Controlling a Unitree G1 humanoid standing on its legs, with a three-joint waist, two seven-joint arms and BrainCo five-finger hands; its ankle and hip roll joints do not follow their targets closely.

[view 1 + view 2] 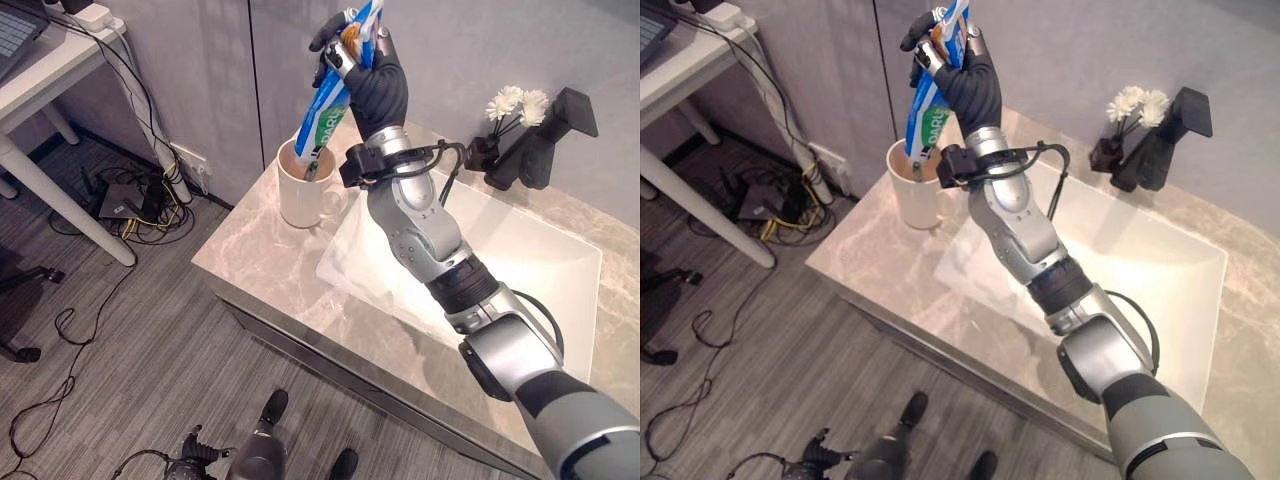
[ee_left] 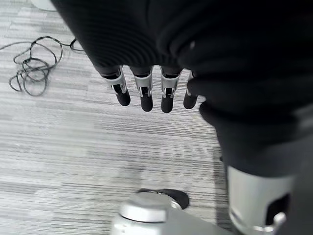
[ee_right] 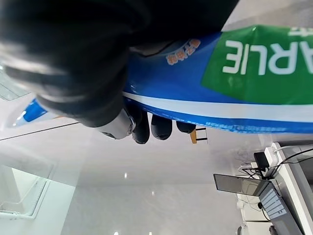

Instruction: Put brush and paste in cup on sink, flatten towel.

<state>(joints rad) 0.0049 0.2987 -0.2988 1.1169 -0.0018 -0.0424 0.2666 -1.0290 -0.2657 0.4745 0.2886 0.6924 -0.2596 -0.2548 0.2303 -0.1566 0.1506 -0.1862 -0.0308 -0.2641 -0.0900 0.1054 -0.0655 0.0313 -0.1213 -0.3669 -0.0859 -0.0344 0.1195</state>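
1. Right hand (image 1: 375, 75), dark-covered w/ silver fingers, is raised above the cream ceramic mug (image 1: 303, 188); fingers curled tight round the upper end of the blue-green-white toothpaste tube (image 1: 330, 100).
2. Tube slants down, lower end already inside the mug mouth, beside a thin dark stick in the mug, prob. the brush (can't confirm).
3. Mug stands on the beige marble counter (image 1: 262, 268), just beside the white rectangular basin (image 1: 545, 262), w/ the black faucet (image 1: 545, 140) and white flowers (image 1: 517, 103) well apart from the mug, on the basin's far side.
4. Left hand (image 2: 146, 90) hangs over grey floor, fingers straight, holding nothing.
5. Step: paste into cup, nearly done. Next: lower slightly, let go, pull hand clear w/o tipping mug. No towel seen.
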